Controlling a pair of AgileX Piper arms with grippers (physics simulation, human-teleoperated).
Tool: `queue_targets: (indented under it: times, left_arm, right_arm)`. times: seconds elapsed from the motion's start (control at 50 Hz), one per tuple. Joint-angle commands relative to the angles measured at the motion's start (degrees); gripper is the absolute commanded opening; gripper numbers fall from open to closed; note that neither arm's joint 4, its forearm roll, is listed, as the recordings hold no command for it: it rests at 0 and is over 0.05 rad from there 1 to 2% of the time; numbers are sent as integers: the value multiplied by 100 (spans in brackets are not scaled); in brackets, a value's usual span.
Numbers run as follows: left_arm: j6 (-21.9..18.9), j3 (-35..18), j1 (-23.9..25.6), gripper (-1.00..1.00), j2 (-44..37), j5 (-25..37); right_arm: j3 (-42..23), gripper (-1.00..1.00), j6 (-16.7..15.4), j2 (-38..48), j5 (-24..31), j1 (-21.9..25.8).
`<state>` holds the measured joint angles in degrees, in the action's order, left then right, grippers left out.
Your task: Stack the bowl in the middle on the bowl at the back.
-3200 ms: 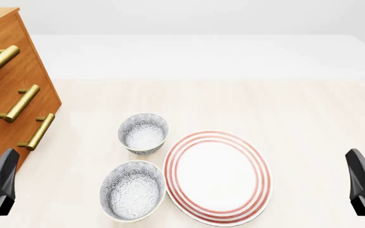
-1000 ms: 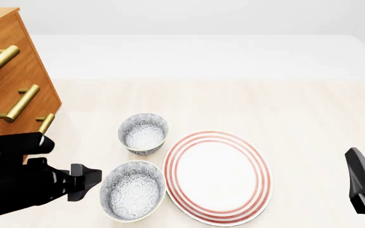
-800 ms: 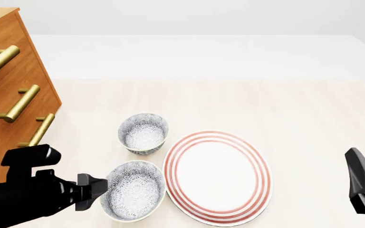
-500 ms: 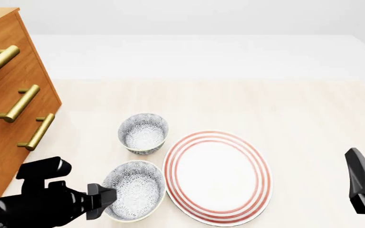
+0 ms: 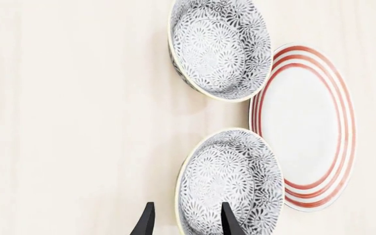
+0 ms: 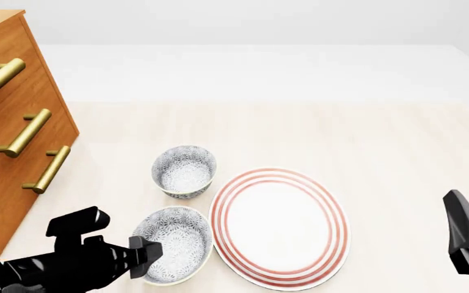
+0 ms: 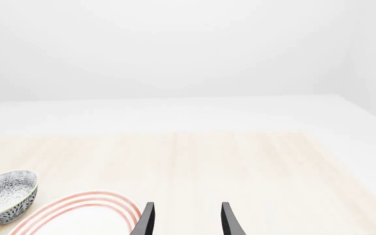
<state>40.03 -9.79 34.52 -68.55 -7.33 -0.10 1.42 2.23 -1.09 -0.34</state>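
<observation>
The bowl in the middle (image 6: 171, 244) is the nearer of two grey-blue floral bowls, and it sits left of the plate. The bowl at the back (image 6: 184, 171) stands just behind it. My left gripper (image 6: 151, 253) is open at the near bowl's left rim. In the left wrist view one finger (image 5: 228, 223) is over the inside of that bowl (image 5: 230, 178) and the other is outside, with the back bowl (image 5: 221, 46) farther on. My right gripper (image 6: 456, 204) is open at the right edge of the table, far from both bowls. The right wrist view shows its fingers (image 7: 147, 220) and the back bowl (image 7: 5, 196).
A big white plate with red rings (image 6: 279, 226) lies right of the bowls, almost touching them. A wooden drawer cabinet with brass handles (image 6: 14, 122) stands at the left, close behind my left arm.
My left arm has come in from the lower left and moved right until its fingers straddle the near bowl's left rim. The bowls, plate and right arm have not moved.
</observation>
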Motion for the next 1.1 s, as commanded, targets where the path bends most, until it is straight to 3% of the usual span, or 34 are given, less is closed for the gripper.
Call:
queue_targets:
  times: [0.02,0.22,0.24,0.52,0.56,0.7,0.98,1.0,1.06,1.08,1.1]
  left_arm:
    - [-50,9,-164,100,-698,-658]
    - [-124,38,-92,100,-822,-876]
    - [-98,45,-36,-100,-751,-846]
    - [-286,-109,-267,-100,-219,-231]
    - [-351,-202,-290,-100,431,431]
    - [-468,-522,-328,-100,1413,1582]
    - [-608,-1459,-52,-100,2789,3693]
    - [-641,-1654,171,-100,2964,4207]
    - [-781,-1999,238,-100,3114,4778]
    - [-847,-2521,588,-100,3699,6078]
    - [-836,-2546,606,-100,3730,6145]
  right_arm:
    - [5,100,11,0,-4,2]
    - [6,100,10,-56,47,1]
    - [7,100,12,-66,57,-1]
    - [8,100,4,-159,156,4]
    - [8,100,9,-159,157,1]
    - [7,100,-10,-171,174,6]
    - [6,100,-23,-123,136,11]
    - [6,100,-36,-96,109,14]
    - [6,100,-40,-63,80,13]
    - [4,100,-29,-165,178,20]
    - [3,100,-26,-173,186,19]
